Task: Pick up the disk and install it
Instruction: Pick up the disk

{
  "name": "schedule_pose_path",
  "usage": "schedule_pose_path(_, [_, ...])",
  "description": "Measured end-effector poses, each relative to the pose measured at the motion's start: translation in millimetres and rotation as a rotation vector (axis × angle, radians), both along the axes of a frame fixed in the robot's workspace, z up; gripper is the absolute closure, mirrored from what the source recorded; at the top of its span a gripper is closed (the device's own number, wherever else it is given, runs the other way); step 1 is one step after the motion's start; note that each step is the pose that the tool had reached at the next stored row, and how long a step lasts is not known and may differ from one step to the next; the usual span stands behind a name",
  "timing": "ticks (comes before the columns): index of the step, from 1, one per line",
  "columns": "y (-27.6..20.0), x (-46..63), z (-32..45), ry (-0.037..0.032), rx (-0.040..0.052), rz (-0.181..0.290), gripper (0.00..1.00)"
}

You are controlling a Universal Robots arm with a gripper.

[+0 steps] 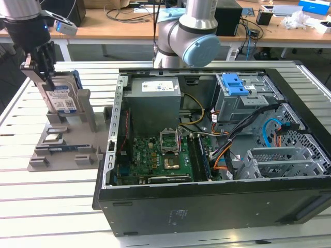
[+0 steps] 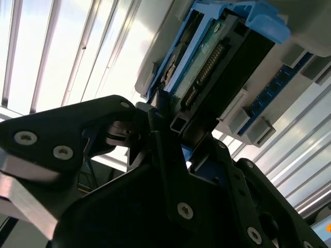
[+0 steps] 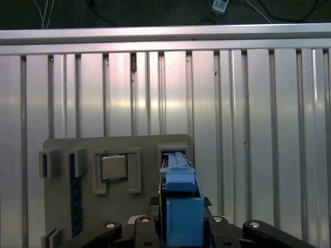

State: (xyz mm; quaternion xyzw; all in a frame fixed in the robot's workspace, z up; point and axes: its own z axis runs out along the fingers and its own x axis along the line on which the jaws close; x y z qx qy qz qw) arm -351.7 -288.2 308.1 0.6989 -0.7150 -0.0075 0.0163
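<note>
Pincer clasps upright disk over slatted aluminium table, cluttered desks behind.

In the upper left of the exterior view the arm is cut off by the frame's top edge. The gripper, clamped on the disk, covers the disk's upper corner, and the grey holder hides its lower edge. The computer case runs off the frame's right edge. In the first wrist view the disk stands edge-on, its label out of sight
</note>
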Motion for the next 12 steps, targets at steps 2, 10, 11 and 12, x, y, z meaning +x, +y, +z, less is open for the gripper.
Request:
schedule_pose_path(2, [0.1, 0.0, 3.1, 0.0001, 0.0, 0.0, 0.64])
schedule_pose_path(10, [1.1, 0.0, 17.4, 0.0, -0.0006, 0.0, 0.64])
schedule_pose_path(11, [1.1, 0.0, 18.8, 0.0, -0.0005, 0.0, 0.64])
schedule_pose_path(12, [1.3, 0.0, 20.8, 0.0, -0.0006, 0.0, 0.64])
